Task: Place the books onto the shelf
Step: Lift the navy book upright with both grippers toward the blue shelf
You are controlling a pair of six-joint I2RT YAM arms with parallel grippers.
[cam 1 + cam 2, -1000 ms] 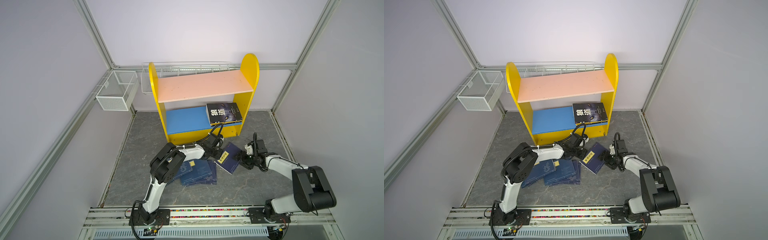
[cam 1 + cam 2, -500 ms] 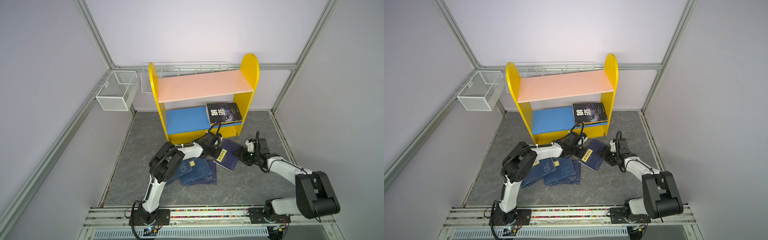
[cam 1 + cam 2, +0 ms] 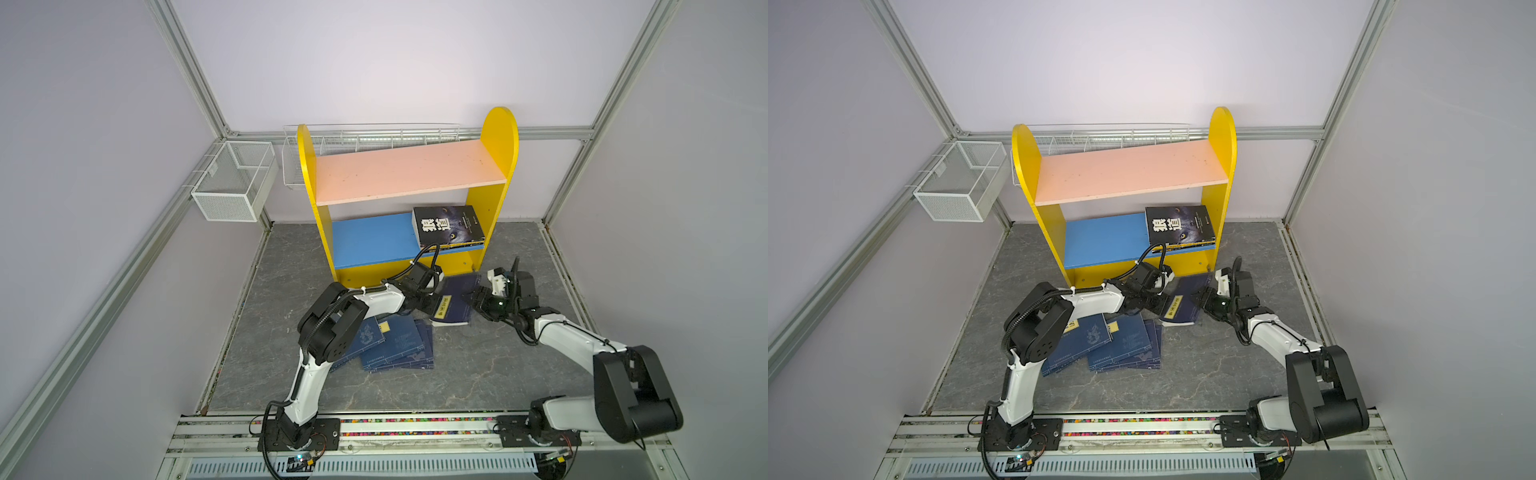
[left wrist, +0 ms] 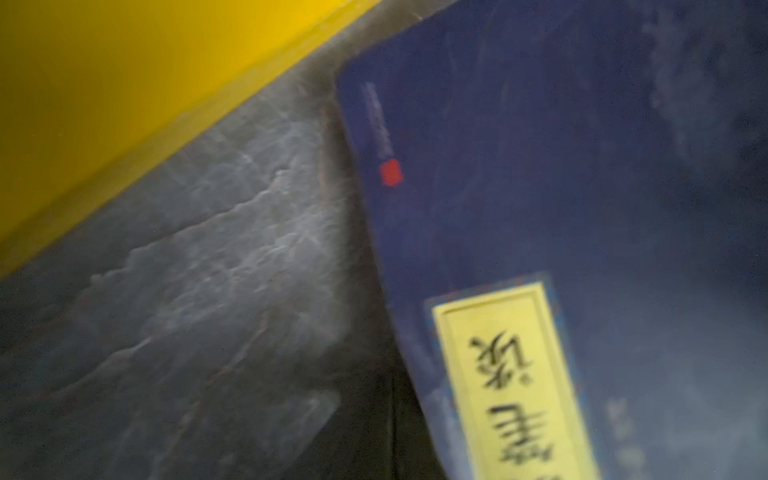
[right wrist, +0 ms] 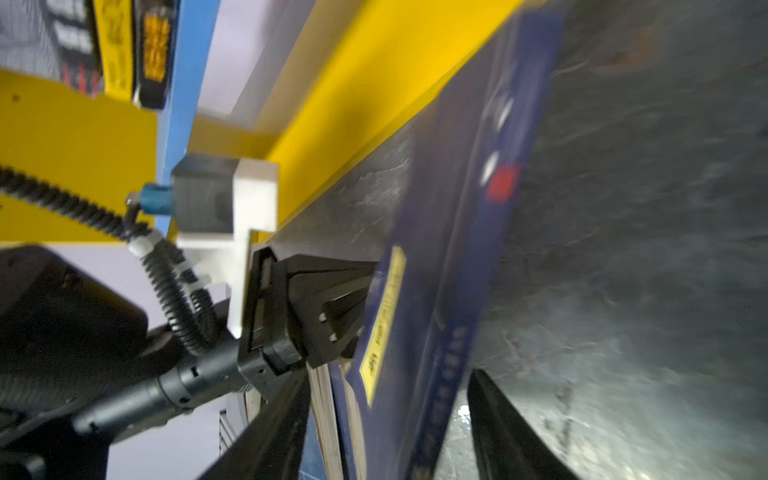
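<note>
A navy-blue book (image 3: 456, 301) with a yellow label lies tilted on the floor in front of the shelf (image 3: 407, 170); it shows in both top views (image 3: 1185, 301). My left gripper (image 3: 430, 309) is shut, its tip against the book's label edge (image 5: 384, 291). My right gripper (image 5: 388, 374) is open, its fingers (image 5: 498, 428) straddling the opposite edge of that book (image 5: 457, 249) with gaps on both sides. The left wrist view shows the blurred cover (image 4: 540, 166). A black book (image 3: 446, 224) lies on the blue board (image 3: 370, 241), on top of a yellow one (image 3: 457, 246).
Several more navy books (image 3: 395, 345) lie fanned on the grey floor under the left arm. The shelf's yellow base panel (image 4: 124, 83) stands close behind the grippers. A white mesh basket (image 3: 232, 183) hangs on the left wall, and a long wire basket (image 3: 365, 137) sits behind the shelf.
My right gripper has risen at the book's edge and its jaws have narrowed around it. The left gripper has stayed shut at the label edge.
</note>
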